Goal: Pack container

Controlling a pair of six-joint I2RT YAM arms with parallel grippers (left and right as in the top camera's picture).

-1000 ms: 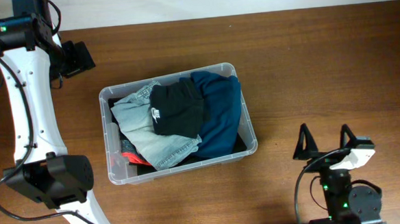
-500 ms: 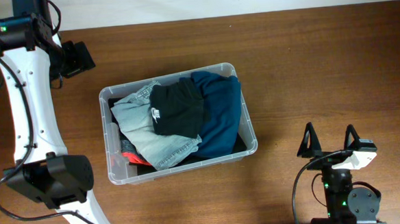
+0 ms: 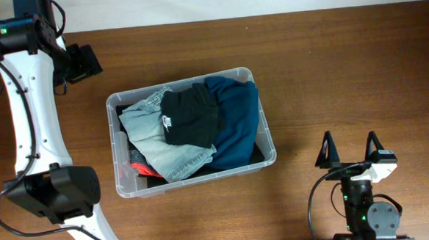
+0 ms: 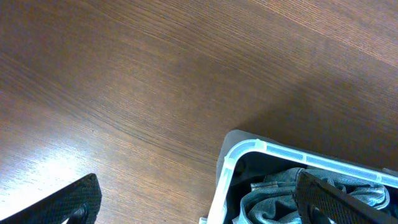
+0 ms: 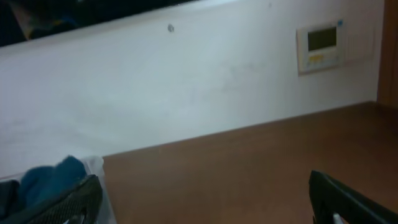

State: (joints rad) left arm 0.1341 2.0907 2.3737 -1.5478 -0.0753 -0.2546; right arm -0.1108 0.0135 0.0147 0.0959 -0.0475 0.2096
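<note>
A dark wooden table [image 3: 344,69] runs up to a white wall [image 5: 186,81] with a small control panel [image 5: 318,46] on it. The container [image 3: 271,148] sits left of the table's middle, already full: a grey denim piece [image 3: 153,134], a black garment [image 3: 192,114] on top and a blue one [image 3: 237,122] draped to the right rim. Nothing loose lies on the table that I can see.

The left gripper [image 3: 86,62] hangs beyond the tub's far left corner, its fingers spread wide and empty. The right gripper [image 3: 348,144] is parked near the front edge, well apart from the tub, fingers wide with nothing between them.

To me the packing looks finished, or nearly so, with both arms standing off. Any further move would call for pressing the blue cloth down inside the rim.

Against a second ago, only the right arm has shifted a little near its resting spot; the tub, the clothes and the left arm are unchanged.
</note>
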